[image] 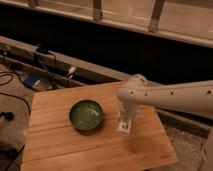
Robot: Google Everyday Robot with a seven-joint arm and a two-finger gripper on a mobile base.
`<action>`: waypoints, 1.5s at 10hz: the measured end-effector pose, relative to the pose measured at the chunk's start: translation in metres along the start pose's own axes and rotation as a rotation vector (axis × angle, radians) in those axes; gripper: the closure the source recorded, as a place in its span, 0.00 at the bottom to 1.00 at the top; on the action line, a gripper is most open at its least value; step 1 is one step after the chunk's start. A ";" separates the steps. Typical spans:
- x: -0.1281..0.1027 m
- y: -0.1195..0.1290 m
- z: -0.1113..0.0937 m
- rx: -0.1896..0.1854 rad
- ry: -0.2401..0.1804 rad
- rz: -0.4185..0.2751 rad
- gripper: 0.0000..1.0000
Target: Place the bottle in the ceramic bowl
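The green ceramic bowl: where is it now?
In the camera view, the round green ceramic bowl sits on the wooden table, left of centre, with the gripper close on its right.

A wooden table [75, 145] stands before a dark wall [100, 45], cables [46, 64] trailing at left.
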 end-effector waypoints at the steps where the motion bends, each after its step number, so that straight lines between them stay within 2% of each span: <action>1: -0.002 0.009 -0.013 -0.001 -0.025 -0.018 1.00; 3: -0.007 0.040 -0.034 -0.004 -0.064 -0.085 1.00; 5: -0.009 0.072 -0.042 -0.006 -0.085 -0.151 1.00; 7: -0.011 0.087 -0.046 -0.005 -0.092 -0.186 1.00; 8: -0.013 0.108 -0.049 -0.010 -0.096 -0.226 1.00; 11: -0.010 0.145 -0.052 -0.015 -0.096 -0.307 1.00; 12: -0.008 0.168 -0.053 -0.025 -0.096 -0.348 1.00; 14: -0.007 0.197 -0.052 -0.044 -0.092 -0.397 1.00; 15: -0.007 0.196 -0.053 -0.041 -0.090 -0.397 1.00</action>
